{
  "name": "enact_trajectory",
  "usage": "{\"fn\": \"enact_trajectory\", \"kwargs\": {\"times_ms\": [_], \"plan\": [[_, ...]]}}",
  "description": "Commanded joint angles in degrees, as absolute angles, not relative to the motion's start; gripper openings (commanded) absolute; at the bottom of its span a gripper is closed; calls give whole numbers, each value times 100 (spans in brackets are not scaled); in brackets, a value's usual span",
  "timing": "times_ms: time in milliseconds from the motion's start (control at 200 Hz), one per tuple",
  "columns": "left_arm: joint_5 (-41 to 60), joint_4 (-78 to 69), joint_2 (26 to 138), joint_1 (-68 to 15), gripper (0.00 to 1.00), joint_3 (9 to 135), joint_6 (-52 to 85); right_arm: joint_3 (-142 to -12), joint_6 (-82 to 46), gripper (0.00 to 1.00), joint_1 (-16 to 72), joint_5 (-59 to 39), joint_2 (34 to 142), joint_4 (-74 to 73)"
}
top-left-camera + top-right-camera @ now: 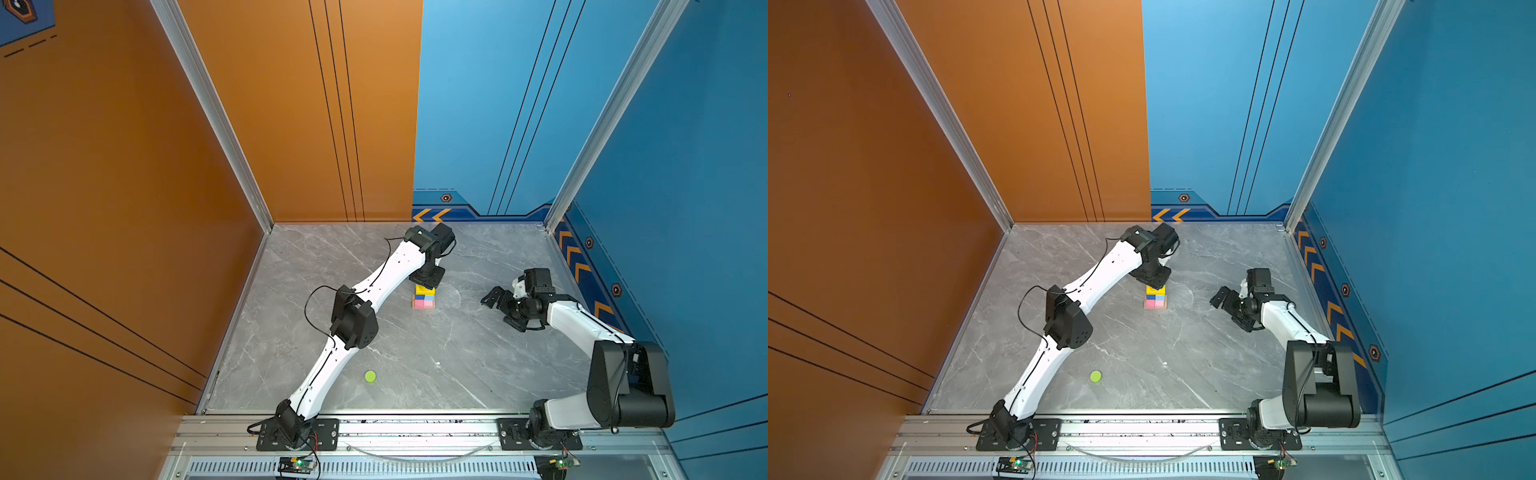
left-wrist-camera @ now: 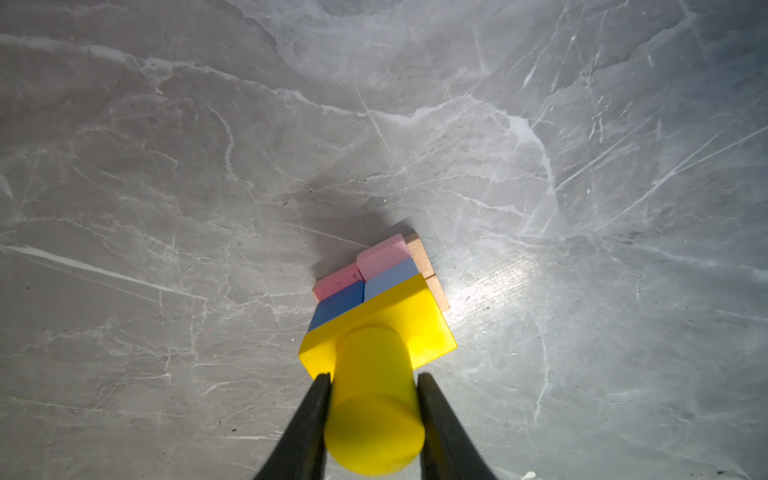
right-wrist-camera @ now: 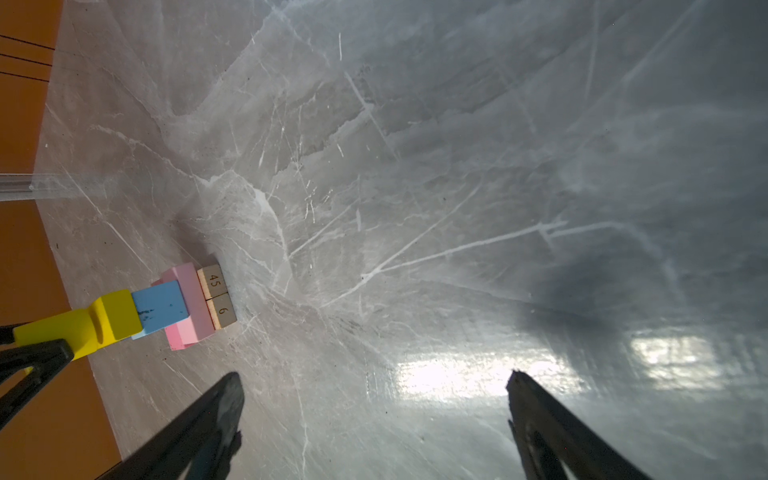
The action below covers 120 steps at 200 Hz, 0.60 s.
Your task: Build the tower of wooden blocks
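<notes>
the tabletop is grey marbled stone with pale veins, glossy enough to throw back a patch of light. an orange wall closes its left edge and half the back edge, and a blue wall closes the rest of the back and the right edge. an aluminium rail runs along the front edge, where my arms are bolted. the tower stands about midway between the left and right edges, nearer the back edge than the front. my left hand is clamped on the yellow cylinder, a finger pressed to each side, and the cylinder stands upright on the yellow brick. my right hand hangs with its fingers spread wide and nothing between them, toward the right edge, well apart from the tower. both top views hide the yellow cylinder under my left wrist, but only they show the lime-green cylinder, alone on the tabletop near the front edge. the left wrist view looks down on the layers: dark-blue cube and light-blue cube side by side under the brick, pink bars below them, tan planks lowest. the right wrist view gives the tower's side, with "45" and "6" printed on the plank ends.
</notes>
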<state>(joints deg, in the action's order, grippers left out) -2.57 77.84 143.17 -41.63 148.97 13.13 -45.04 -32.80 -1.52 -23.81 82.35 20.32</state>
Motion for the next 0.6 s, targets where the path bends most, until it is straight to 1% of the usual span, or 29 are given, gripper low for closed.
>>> {"fn": "enact_trajectory", "kwargs": {"times_ms": [0, 320, 596], "plan": [[-264, 7928, 14432, -4123, 35, 15063, 1362, -4430, -3186, 100, -179, -2421, 8290, 1959], [-202, 7928, 14467, -4124, 36, 15060, 1380, -4421, -3181, 100, -174, -2425, 8317, 1950], [-168, 7929, 14485, -4126, 40, 15064, 1398, -4412, -3182, 100, -180, -2426, 8324, 1930]]}}
